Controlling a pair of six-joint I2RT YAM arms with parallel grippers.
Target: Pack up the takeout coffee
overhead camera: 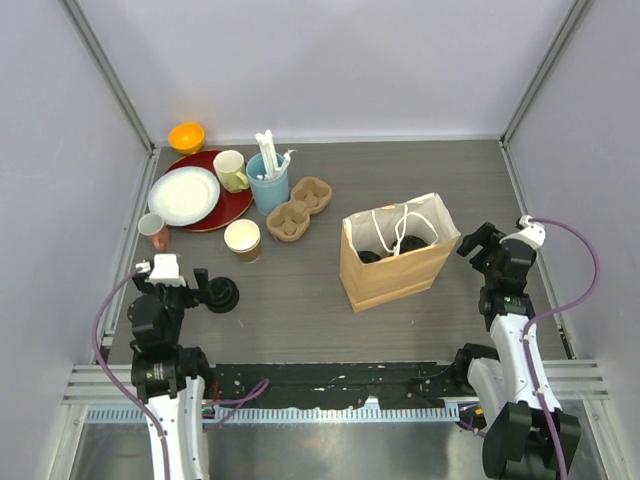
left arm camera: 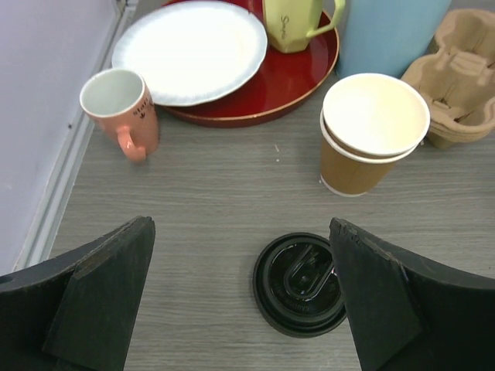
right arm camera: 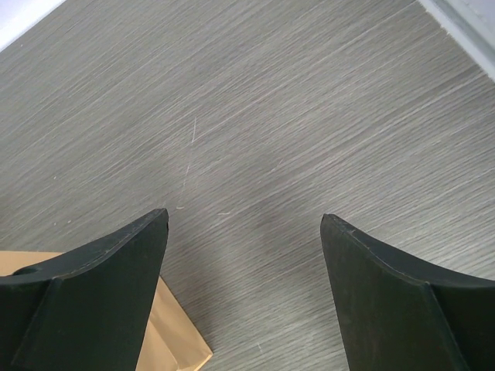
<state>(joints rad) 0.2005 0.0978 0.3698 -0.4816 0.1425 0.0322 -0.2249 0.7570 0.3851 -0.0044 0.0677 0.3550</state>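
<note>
The left fingers [left arm camera: 100, 286] are spread wide and hold nothing. They hang high over the worktop [left arm camera: 216, 201], well to the left of the paper bag [overhead camera: 390, 275], above a loose black lid [left arm camera: 300, 284] that lies flat. The lid sits off-centre between them, its edge tucked behind one finger. Just past it, on the side away from the arm, stands an uncovered kraft cup [left arm camera: 363, 131], cream inside. This is the one takeout coffee that stands outside the bag. Cup and lid are near each other but not touching; I judge the lid is meant to be pressed on before packing, and the wide spread suits closing around its rim.

The right fingers [right arm camera: 394, 309] are likewise parted and empty, just to the right of the bag over bare worktop. It looks like a waiting post, close enough to steady the bag when a cup goes in.

The bag stands upright, its mouth open and its white cord handles flopped inward. Dark round shapes [overhead camera: 385, 248] inside may be lidded cups, but the bag wall hides all but their tops, so I cannot count them. The kraft cup's rim shows a doubled line — perhaps two nested cups — and whether it holds any drink is unclear. Left of the bag and farther back, a pulp carrier [overhead camera: 298, 210] is cut off in the wrist view.
</note>
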